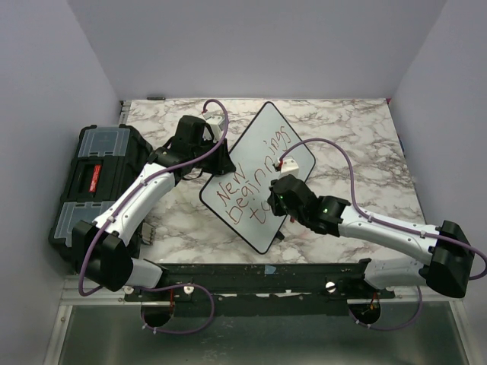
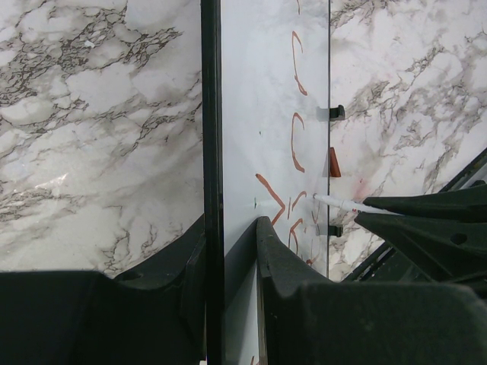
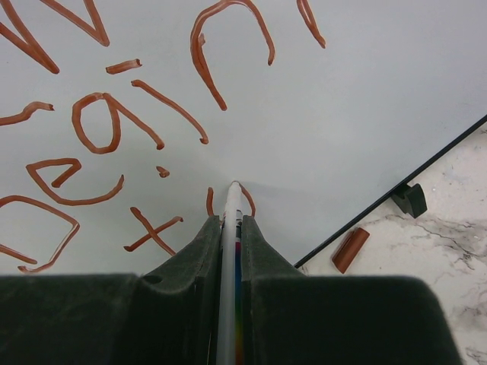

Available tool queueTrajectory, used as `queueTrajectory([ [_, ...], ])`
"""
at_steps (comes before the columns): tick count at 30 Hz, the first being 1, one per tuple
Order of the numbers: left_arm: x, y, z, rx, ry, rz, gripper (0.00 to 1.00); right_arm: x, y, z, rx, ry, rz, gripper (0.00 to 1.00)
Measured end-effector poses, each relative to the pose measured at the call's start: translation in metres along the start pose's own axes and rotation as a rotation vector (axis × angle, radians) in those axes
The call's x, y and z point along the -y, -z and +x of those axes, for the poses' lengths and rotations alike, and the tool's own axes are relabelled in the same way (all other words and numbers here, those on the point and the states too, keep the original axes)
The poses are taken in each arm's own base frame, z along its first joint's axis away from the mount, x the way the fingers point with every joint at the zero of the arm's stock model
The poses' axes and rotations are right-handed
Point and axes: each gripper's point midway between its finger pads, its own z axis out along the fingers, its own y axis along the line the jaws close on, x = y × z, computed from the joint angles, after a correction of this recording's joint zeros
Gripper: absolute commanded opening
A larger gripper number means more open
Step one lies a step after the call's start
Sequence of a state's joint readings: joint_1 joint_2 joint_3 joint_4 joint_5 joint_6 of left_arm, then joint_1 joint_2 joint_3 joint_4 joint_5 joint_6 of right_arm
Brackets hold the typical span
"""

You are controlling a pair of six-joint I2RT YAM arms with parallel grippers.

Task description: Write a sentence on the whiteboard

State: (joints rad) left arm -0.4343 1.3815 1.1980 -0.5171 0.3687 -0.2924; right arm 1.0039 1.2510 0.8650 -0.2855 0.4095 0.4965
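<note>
whiteboard (image 1: 262,122), red cap (image 3: 350,249) just beside, black toolbox (image 1: 95,179) apart

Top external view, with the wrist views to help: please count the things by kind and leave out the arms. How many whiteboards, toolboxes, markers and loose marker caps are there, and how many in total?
whiteboard: 1
black toolbox: 1
marker: 1
red cap: 1
Total: 4
</note>
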Motion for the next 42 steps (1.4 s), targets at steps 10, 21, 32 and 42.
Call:
queueTrajectory([
  [10,0.000,0.000,0.000,0.000,0.000,-0.001,0.00,-0.006,0.002,-0.001,-0.004,-0.006,-0.035,0.01],
  [21,0.000,0.000,0.000,0.001,-0.001,0.000,0.00,-0.013,0.005,-0.003,0.000,-0.015,-0.071,0.01],
  [32,0.005,0.001,-0.001,0.008,-0.015,0.008,0.00,0.002,0.020,-0.025,0.079,-0.043,-0.029,0.01],
  [42,0.005,0.001,-0.001,0.008,-0.016,0.006,0.00,0.054,0.006,-0.043,0.099,-0.101,0.074,0.01],
])
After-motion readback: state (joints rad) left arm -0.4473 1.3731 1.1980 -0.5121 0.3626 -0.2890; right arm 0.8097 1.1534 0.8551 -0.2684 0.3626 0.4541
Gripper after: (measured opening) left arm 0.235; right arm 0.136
